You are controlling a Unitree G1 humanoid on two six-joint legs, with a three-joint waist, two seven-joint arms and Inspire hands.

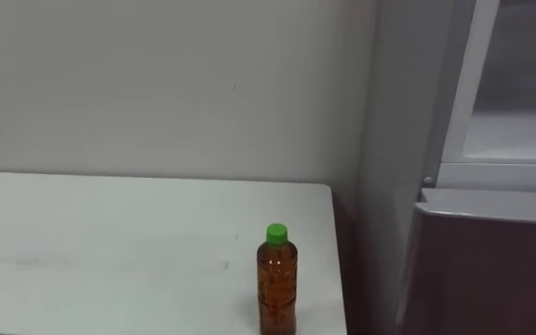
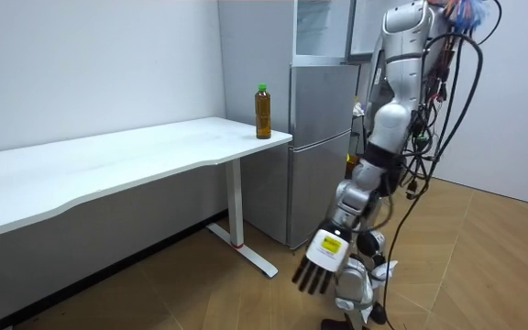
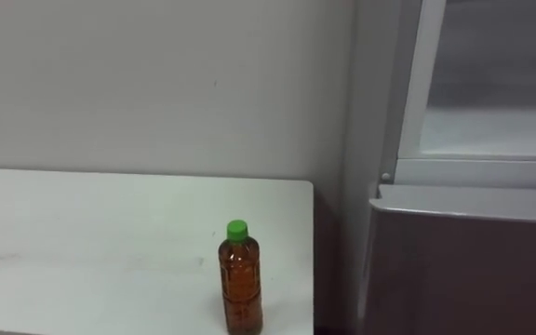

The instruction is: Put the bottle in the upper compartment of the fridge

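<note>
A brown bottle (image 1: 276,284) with a green cap stands upright on the white table (image 1: 110,242), close to its right end and front edge; in the room view the bottle (image 2: 263,112) stands at the table's far corner beside the fridge. The grey fridge (image 1: 491,270) is just right of the table. Its upper compartment (image 1: 519,84) shows a pale inside behind a white frame. I stand a few steps back from the table, facing it. My left hand (image 2: 315,273) hangs low beside my leg with straight fingers, holding nothing and far from the bottle.
A plain wall (image 1: 175,84) runs behind the table. A narrow gap separates the table's right end from the fridge's side (image 1: 389,186). The table's white leg (image 2: 238,211) stands on a wooden floor (image 2: 484,275), with room between me and the table.
</note>
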